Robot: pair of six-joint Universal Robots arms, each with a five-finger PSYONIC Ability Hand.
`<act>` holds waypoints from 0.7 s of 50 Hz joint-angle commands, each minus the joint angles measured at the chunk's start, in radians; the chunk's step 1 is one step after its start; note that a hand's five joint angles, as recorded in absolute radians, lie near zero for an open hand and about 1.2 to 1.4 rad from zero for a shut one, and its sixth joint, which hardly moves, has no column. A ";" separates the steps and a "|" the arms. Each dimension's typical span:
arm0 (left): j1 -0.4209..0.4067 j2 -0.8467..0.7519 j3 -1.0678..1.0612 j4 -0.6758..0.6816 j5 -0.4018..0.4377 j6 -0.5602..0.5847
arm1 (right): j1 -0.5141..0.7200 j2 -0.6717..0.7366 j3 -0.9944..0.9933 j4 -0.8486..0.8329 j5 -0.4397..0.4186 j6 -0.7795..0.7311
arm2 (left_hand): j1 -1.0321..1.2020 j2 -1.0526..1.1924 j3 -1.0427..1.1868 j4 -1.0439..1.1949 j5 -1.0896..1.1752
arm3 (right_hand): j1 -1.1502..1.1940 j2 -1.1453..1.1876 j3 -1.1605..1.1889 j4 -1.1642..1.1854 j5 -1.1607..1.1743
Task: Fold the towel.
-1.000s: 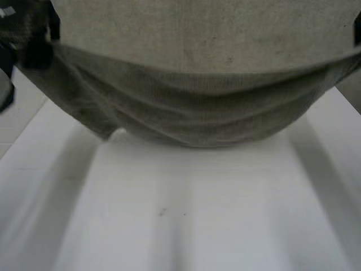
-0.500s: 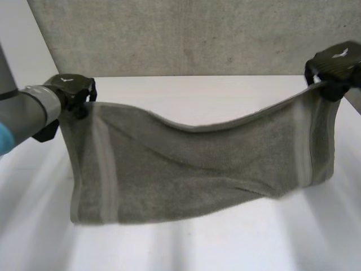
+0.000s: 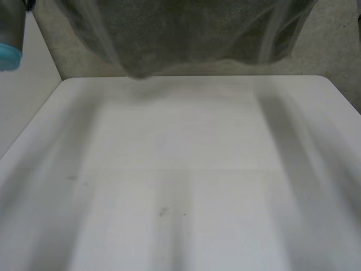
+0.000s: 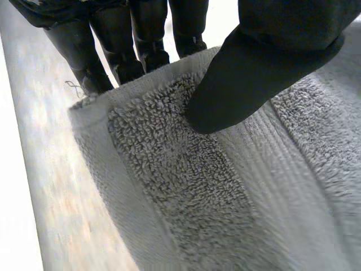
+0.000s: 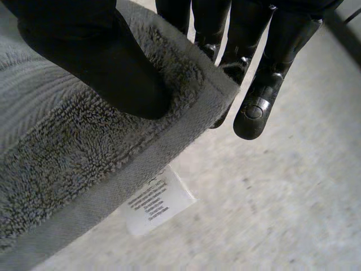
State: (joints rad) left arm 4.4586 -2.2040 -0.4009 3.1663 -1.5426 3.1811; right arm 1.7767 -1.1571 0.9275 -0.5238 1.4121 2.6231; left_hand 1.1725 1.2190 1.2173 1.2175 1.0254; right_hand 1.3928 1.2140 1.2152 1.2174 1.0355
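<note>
A grey terry towel (image 3: 186, 34) hangs high above the far edge of the white table (image 3: 186, 169), its lower edge blurred. In the left wrist view my left hand (image 4: 265, 68) pinches a corner of the towel (image 4: 186, 180), thumb pressed on top and the fingers (image 4: 113, 51) behind the cloth. In the right wrist view my right hand (image 5: 96, 62) pinches the other corner of the towel (image 5: 73, 169) the same way, thumb on the pile and fingers (image 5: 265, 84) behind. A white care label (image 5: 155, 206) hangs from that corner's hem.
My left arm's light-blue cap (image 3: 10, 56) shows at the far left of the head view. Beyond the table stands a speckled grey wall (image 3: 333, 51). The tabletop has a few small dark specks (image 3: 162, 212) near the front.
Both hands have swung the towel up and away: half a second ago it hung spread low over the table between them, now only its lower part shows high above the far edge.
</note>
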 commanded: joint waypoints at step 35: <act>0.099 0.513 -1.443 -0.119 0.107 0.407 | -0.234 -0.193 0.625 1.119 -0.208 -0.453 | 0.224 0.177 0.179 0.179 0.196 | 0.003 0.182 0.181 0.179 0.186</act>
State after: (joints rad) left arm 4.5367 -1.9110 -1.7255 3.2236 -1.4382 3.5086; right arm 1.6191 -1.2000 1.4552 0.3837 1.2159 2.3353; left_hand 1.1725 1.2191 1.2174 1.2175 1.0258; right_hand 1.3928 1.2140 1.2152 1.2174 1.0356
